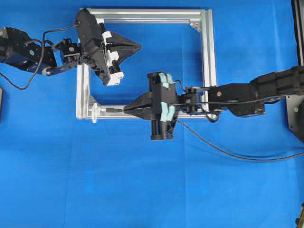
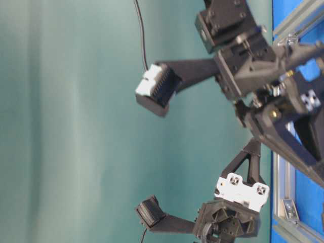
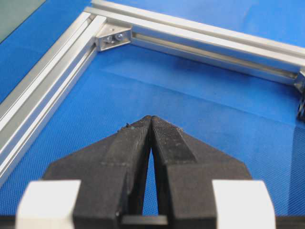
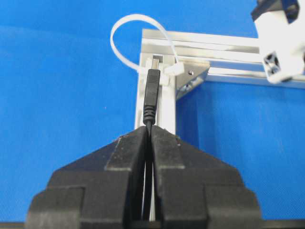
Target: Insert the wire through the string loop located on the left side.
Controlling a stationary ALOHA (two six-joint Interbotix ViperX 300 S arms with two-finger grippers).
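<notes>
One wire (image 4: 151, 95) is the centre of things: its dark plug end sticks out past the tips of the right gripper (image 4: 150, 128), whose fingers (image 4: 127, 151) are pressed together on the cable just behind the plug. In the right wrist view the plug's tip sits right in front of the string loop (image 4: 125, 36), a thin whitish loop arching up and to the left from the corner of the aluminium frame (image 4: 209, 42); whether the tip has entered the loop cannot be told. Seen from overhead, the plug (image 1: 114, 110) lies along the lower rail of the frame (image 1: 207, 57), pointing at the loop (image 1: 95, 113) on the lower left corner, with a short stretch of rail between them. Behind the right gripper (image 1: 127, 109) the rest of the wire (image 1: 223, 149) trails off to the right over the blue table (image 1: 142, 190) and out of the picture.

Farther up and to the left, the left gripper (image 1: 137, 46) hangs over the space inside the frame, near its upper left corner, well apart from the wire and the loop. Its fingers (image 3: 169, 140) are closed tip to tip with nothing between them, above bare blue cloth. A silver corner bracket (image 3: 113, 37) sits in the frame corner ahead of them.
</notes>
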